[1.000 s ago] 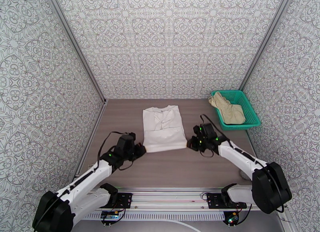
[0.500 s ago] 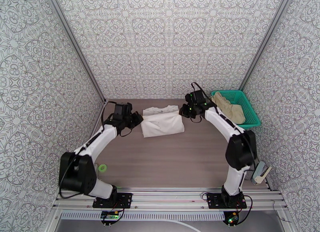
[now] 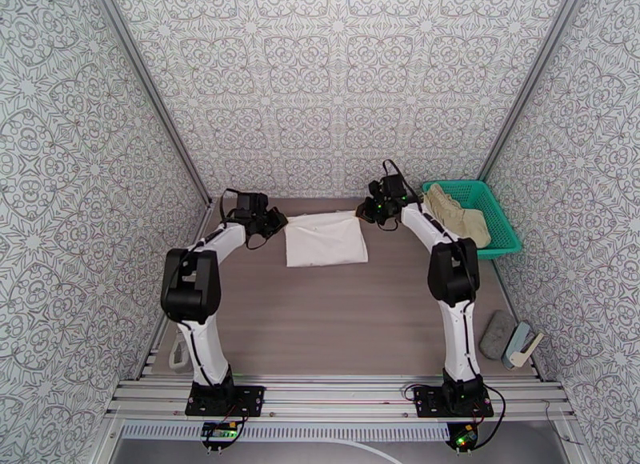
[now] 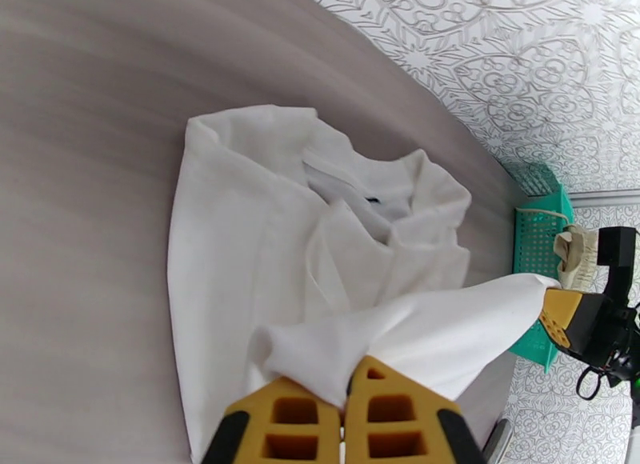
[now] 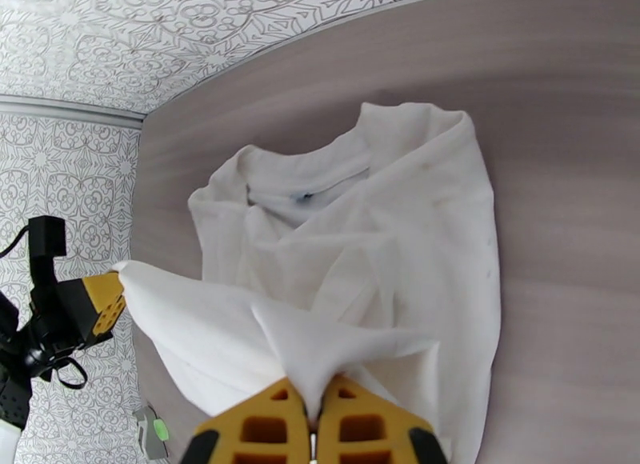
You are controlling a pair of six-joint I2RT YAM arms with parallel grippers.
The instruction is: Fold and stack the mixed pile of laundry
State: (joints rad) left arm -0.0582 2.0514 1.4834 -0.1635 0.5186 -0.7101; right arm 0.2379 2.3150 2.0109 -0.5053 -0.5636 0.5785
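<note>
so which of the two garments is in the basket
The beige shorts, heaped in the green mesh basket; the white T-shirt lies out on the table.

Robot lab test cell.
Patterned wall panels (image 3: pixel 336 82) in aluminium framing (image 3: pixel 150 98) box in a wood-grain bench (image 3: pixel 336 322); left arm (image 3: pixel 192 286) and right arm (image 3: pixel 454 282) bolted to a metal rail (image 3: pixel 336 394).

White T-shirt (image 3: pixel 326 243), khaki shorts (image 3: pixel 456 214), green mesh basket (image 3: pixel 494 218), grey-brown wood-grain table (image 3: pixel 336 322), ornament-patterned walls (image 3: pixel 320 82)

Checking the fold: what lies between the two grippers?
The white T-shirt: its lifted edge stretches from the left gripper to the right gripper, each shut on a corner. Both wrist views show it.
</note>
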